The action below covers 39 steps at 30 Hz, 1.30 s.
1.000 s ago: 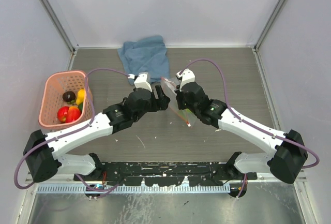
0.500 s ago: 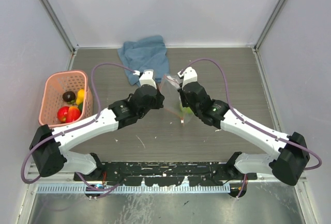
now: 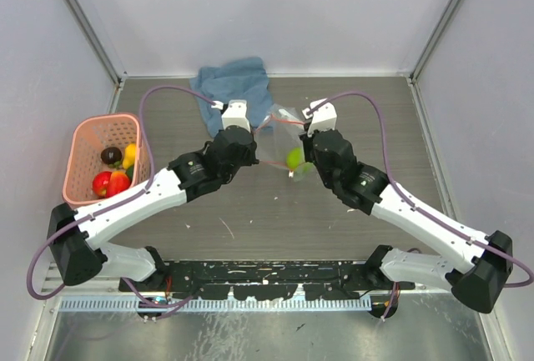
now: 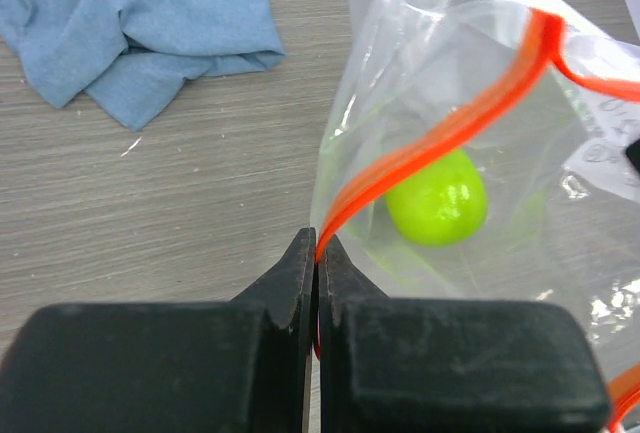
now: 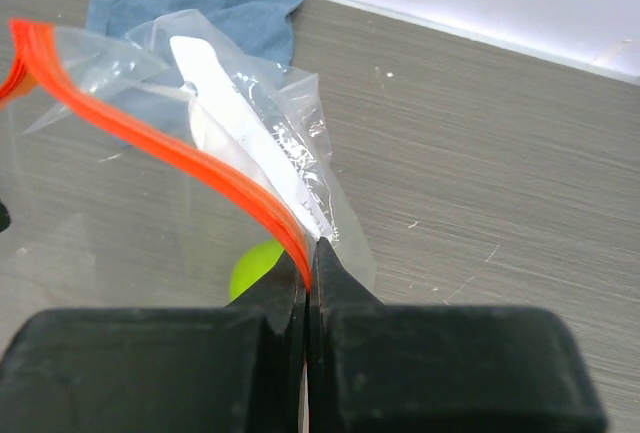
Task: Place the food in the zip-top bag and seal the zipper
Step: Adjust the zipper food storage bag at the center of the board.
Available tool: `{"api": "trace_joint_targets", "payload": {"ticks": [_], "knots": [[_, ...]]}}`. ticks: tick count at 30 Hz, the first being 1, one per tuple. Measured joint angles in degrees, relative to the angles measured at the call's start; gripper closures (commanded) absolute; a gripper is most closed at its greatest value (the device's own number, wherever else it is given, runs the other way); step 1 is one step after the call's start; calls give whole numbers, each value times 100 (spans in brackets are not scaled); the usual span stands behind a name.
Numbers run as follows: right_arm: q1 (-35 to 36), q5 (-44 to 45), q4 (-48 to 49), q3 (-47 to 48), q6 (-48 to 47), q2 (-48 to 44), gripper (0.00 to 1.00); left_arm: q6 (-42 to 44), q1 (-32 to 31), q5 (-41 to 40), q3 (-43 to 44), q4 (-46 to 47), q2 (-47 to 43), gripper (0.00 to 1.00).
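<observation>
The clear zip-top bag (image 3: 278, 137) hangs stretched between my two grippers above the table. Its red-orange zipper (image 4: 450, 128) curves from one gripper to the other. My left gripper (image 4: 317, 243) is shut on the zipper's left end. My right gripper (image 5: 310, 253) is shut on the zipper (image 5: 150, 143) at its other end, beside a white piece (image 5: 240, 143). One green fruit (image 3: 294, 158) lies inside the bag and shows through the plastic in the left wrist view (image 4: 437, 198). More food (image 3: 113, 179), red, yellow and dark, sits in the pink basket.
The pink lattice basket (image 3: 80, 137) stands at the left edge of the table. A crumpled blue cloth (image 3: 234, 84) lies at the back, just behind the bag. Grey walls close in the table on three sides.
The left gripper went from open to shut on the zipper's end. Both arms moved toward the back of the table and the bag now spreads open between them.
</observation>
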Motion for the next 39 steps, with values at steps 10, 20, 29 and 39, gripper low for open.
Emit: {"api": "trace_joint_targets", "payload": {"ticks": [10,20,29,39], "knots": [[0,570,560,-505,-116,-98,99,50,0,595,-94,225,37,83],[0,369,1038,-815,-136,46,99,-111,0,1163,-264,634,144,55],[0,385,1458,-1145,-164,-70,99,-144,39,1215,-428,739,-61,22],[0,702,1622,-1202,-350,-68,99,-216,603,1353,-734,612,-909,2]]}}
